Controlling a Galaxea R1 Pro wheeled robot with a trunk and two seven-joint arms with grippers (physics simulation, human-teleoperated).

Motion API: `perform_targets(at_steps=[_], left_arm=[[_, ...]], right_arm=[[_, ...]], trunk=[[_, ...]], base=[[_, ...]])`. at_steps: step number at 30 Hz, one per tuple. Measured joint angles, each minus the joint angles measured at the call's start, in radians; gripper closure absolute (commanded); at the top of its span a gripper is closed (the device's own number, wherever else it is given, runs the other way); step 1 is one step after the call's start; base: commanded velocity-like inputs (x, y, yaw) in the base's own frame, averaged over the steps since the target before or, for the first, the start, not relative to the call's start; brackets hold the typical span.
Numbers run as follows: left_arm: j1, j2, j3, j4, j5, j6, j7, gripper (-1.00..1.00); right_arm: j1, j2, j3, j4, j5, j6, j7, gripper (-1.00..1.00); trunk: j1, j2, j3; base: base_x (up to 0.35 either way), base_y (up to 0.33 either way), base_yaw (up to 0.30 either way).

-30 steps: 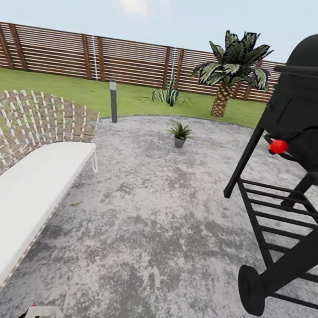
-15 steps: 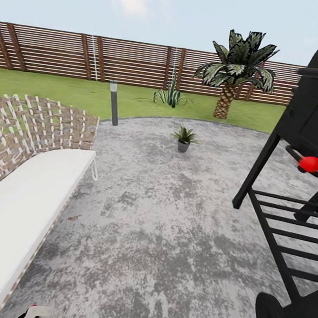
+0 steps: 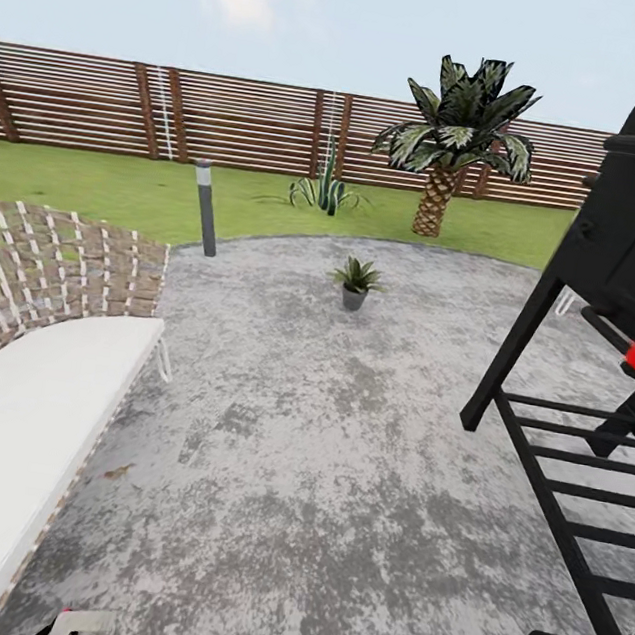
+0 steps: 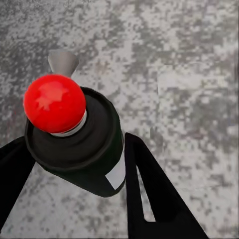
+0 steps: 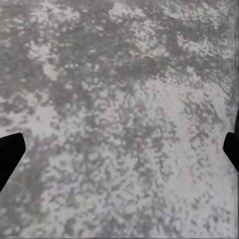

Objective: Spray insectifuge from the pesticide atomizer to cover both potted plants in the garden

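While the left gripper (image 4: 74, 164) is clamping the pesticide atomizer (image 4: 79, 144) w/ both fingers touching it, the right gripper (image 5: 119, 149) is hanging wide apart – holding nothing – over the patio (image 3: 340, 442); one potted plant (image 3: 356, 283) is sitting ahead.

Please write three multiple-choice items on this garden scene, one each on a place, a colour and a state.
1. Where does the small potted plant stand?
A. On the grey patio
B. On the white lounger cushion
C. On the grill's shelf

2. What colour is the knob on top of the atomizer?
A. Yellow
B. Red
C. Blue

3. What is the state of the left tool?
A. Open and empty
B. Shut on the atomizer
C. Resting on the lawn

Answers: 1 A, its pot sits on the speckled patio, short of the lawn. 2 B, the round knob is bright red. 3 B, black fingers flank the bottle on both sides.
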Motion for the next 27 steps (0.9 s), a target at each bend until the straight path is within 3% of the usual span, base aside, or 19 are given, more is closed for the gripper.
perform_targets(at_steps=[6, 27], left_arm=[[0.000, 0.000, 0.000, 0.000, 0.000, -0.001, 0.000, 1.00], [0.000, 0.000, 0.000, -0.001, 0.000, -0.001, 0.000, 1.00]], right_arm=[[0.000, 0.000, 0.000, 0.000, 0.000, 0.000, 0.000, -1.00], [0.000, -0.004, 0.000, 0.000, 0.002, 0.000, 0.005, -1.00]], trunk=[[0.000, 0.000, 0.000], [0.000, 0.000, 0.000]], base=[[0.336, 0.000, -0.182], [0.337, 0.000, -0.004]])
